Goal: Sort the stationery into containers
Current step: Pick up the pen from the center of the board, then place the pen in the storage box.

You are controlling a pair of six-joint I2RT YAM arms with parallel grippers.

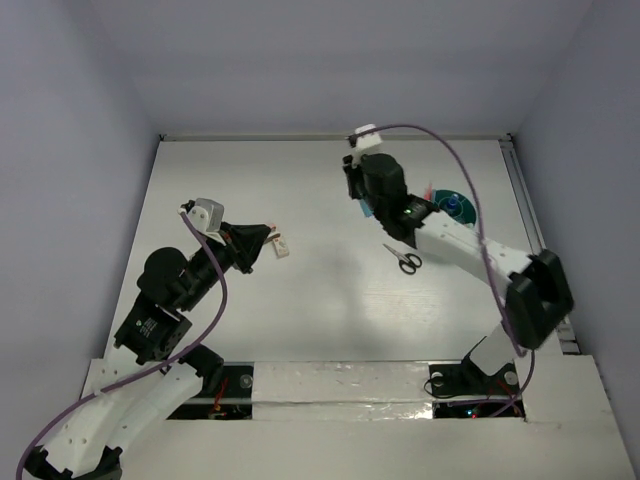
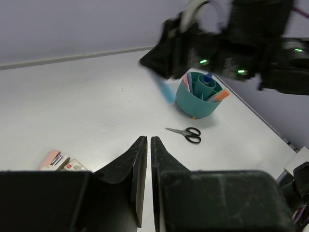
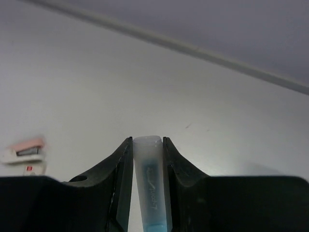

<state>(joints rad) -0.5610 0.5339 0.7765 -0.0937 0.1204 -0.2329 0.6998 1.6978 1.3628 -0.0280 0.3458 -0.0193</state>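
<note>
While right claw grips blue highlighter | scissors beside cup | erasers apart

1. The white table is a flat, pale top with walls around it.
2. A round teal cup stands upright on its right half.
3. Black-handled scissors lie flat and closed near the cup, on its near side and not touching it.
4. A small pink block and a small white block lie just beside each other on the left half, well apart from the scissors.
</note>
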